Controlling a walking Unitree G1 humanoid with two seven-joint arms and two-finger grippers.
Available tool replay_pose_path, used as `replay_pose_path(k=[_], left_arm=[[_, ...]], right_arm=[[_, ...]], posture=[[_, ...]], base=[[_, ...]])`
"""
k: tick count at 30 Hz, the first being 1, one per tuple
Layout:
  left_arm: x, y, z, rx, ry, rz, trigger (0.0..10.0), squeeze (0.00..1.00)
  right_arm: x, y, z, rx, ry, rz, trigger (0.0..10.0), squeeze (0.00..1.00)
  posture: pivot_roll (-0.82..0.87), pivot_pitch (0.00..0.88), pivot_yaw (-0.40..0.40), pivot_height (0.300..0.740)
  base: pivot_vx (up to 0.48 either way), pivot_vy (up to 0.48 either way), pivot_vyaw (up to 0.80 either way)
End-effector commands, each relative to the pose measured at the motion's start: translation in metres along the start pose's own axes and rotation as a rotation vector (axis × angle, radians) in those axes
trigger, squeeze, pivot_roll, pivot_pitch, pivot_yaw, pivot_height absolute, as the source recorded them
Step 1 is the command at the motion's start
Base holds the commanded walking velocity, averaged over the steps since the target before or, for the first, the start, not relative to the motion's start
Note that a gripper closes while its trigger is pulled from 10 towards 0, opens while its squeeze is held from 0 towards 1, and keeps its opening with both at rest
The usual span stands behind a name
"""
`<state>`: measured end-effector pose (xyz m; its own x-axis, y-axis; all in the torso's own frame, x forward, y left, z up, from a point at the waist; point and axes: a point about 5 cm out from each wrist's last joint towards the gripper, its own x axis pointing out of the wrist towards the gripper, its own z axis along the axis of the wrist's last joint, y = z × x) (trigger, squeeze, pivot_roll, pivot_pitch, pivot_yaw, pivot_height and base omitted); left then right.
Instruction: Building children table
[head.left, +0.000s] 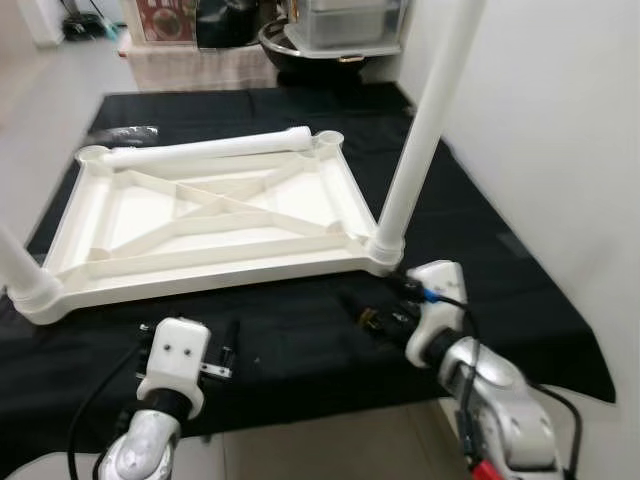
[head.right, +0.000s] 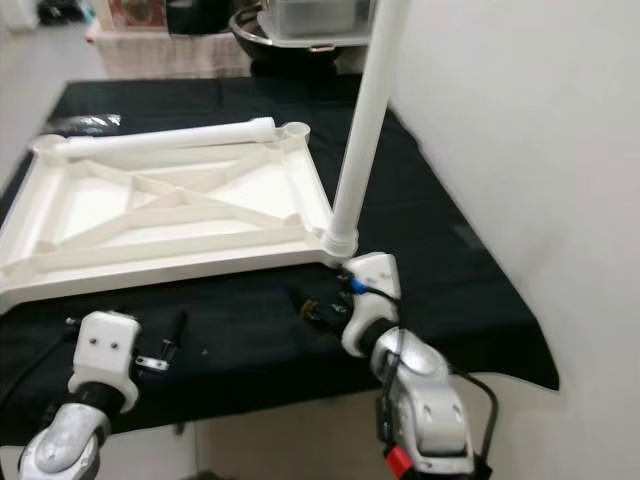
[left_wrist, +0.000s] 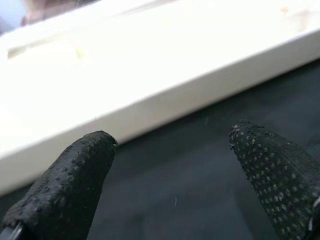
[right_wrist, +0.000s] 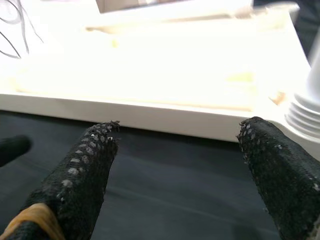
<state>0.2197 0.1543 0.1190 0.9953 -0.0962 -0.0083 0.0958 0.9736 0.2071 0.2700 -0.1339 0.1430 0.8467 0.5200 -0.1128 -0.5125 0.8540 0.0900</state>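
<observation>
Inverted tabletop (head.left: 210, 215) on black cloth (head.left: 300, 340): two near-corner legs (head.left: 425, 120) fitted, one leg (head.left: 205, 148) lying at the far rim unfitted; both grippers (left_wrist: 172, 175) (right_wrist: 175, 170) wide open, empty, before the near rim.

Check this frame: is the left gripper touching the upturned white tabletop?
Apart. In the left wrist view, the left gripper is open, and black cloth shows between its fingertips and the tabletop edge beyond.
</observation>
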Motion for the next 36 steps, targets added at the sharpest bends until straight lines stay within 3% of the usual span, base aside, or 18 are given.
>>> replay_pose_path(k=[1,8,14,26,36], left_arm=[[0.0,-0.01,-0.003,0.006,0.005,-0.063,10.0,0.0],[0.005,-0.014,-0.005,0.002,0.012,-0.133,10.0,0.0],[0.005,-0.022,-0.011,-0.033,0.037,-0.271,10.0,0.0],[0.005,-0.018,-0.017,-0.053,0.056,-0.309,10.0,0.0],[0.008,-0.011,-0.021,-0.089,0.067,-0.277,10.0,0.0]], right_arm=[[0.0,0.001,-0.008,0.007,0.014,0.006,10.0,0.0],[0.008,0.003,-0.014,-0.005,0.011,0.005,10.0,0.0],[0.013,0.004,-0.024,-0.019,0.009,0.015,10.0,0.0],[0.022,0.004,-0.029,-0.016,-0.006,0.026,10.0,0.0],[0.023,0.004,-0.029,-0.018,-0.04,0.03,10.0,0.0]], posture=[[0.03,0.027,-0.022,0.74],[0.03,0.002,-0.023,0.74],[0.04,0.0,-0.03,0.74],[0.05,0.0,-0.012,0.74],[0.05,0.0,-0.009,0.74]], base=[[0.0,0.454,0.0],[0.0,0.456,0.0],[0.0,0.458,0.0],[0.0,0.456,0.0],[0.0,0.458,0.0]])
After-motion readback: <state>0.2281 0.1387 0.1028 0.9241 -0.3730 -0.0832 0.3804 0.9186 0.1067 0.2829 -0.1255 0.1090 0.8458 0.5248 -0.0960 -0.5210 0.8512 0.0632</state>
